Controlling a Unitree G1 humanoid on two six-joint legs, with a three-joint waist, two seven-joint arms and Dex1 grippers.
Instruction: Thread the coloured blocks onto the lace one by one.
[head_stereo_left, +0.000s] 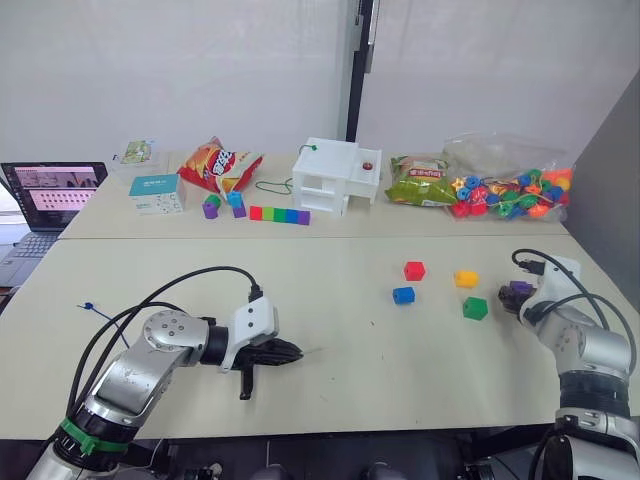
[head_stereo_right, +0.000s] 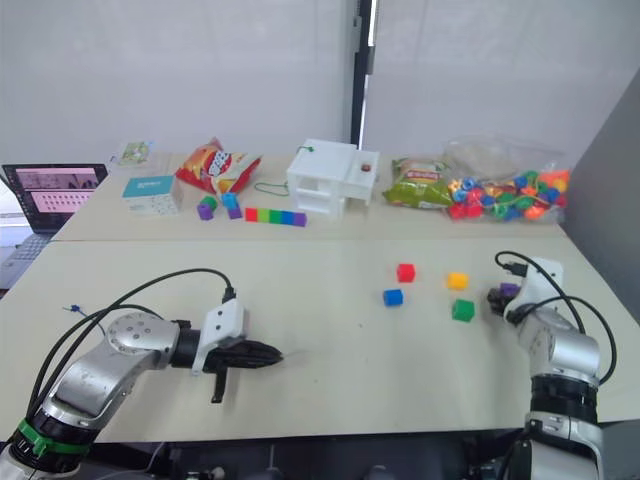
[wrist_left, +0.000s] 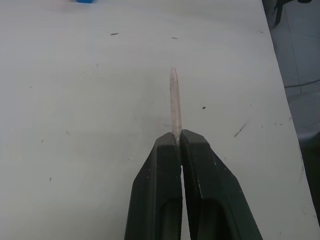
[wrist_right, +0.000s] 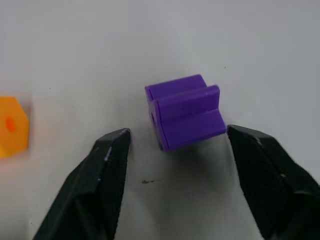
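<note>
My left gripper (head_stereo_left: 292, 352) is shut on the lace's pale stiff tip (wrist_left: 174, 100), which sticks out past the fingertips just above the table. The thin dark-blue lace (head_stereo_left: 100, 318) trails off toward the table's left edge. At the right, my right gripper (wrist_right: 178, 134) is open, one finger on each side of the purple block (wrist_right: 185, 117), which rests on the table between them. The red block (head_stereo_left: 414, 270), blue block (head_stereo_left: 403, 295), yellow block (head_stereo_left: 466, 278) and green block (head_stereo_left: 475, 308) lie loose left of the right gripper (head_stereo_left: 510, 298).
Along the back of the table are a laptop (head_stereo_left: 50, 195), a teal box (head_stereo_left: 157, 193), a chips bag (head_stereo_left: 215, 165), a joined rainbow bar (head_stereo_left: 279, 214), a white model house (head_stereo_left: 335, 175), a green snack bag (head_stereo_left: 420, 180) and a clear bag of beads (head_stereo_left: 510, 190).
</note>
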